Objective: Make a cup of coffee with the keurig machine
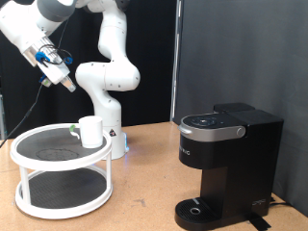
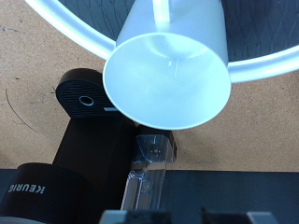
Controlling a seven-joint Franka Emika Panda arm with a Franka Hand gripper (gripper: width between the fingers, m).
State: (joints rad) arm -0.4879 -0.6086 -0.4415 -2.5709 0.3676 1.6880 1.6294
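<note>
**While the hand hangs high, the cup stands on the rack**

Though the hand (image 1: 67, 84) shows in the exterior view, it is small there and seen at an angle, so I cannot tell whether its fingers are apart or together. Nothing can be seen between them. It hangs in the air at the exterior view's upper left, tilted downward, with a blue part on its body, and touches nothing. The white arm (image 1: 104, 69) rises behind it from a base at the back of the tabletop (image 1: 144, 159).

Nearest below the hand is a white round two-tier rack (image 1: 29, 144) with dark mesh shelves, at the exterior view's left. The cup (image 1: 91, 132) stands upright on the top shelf, close to the rim on the side towards the arm's base. Its handle, partly greenish, sticks out from its side. In the wrist view the cup (image 2: 168, 75) fills the middle, its open mouth facing the camera and plain white inside, with the rack's white rim (image 2: 266, 63) curving behind it.

Well apart from the rack, at the exterior view's right, the keurig machine (image 1: 226, 154) stands on the tabletop with its lid down and its round drip base at the front. The wrist view catches its dark body (image 2: 89, 163), with the brand name in white letters.
</note>
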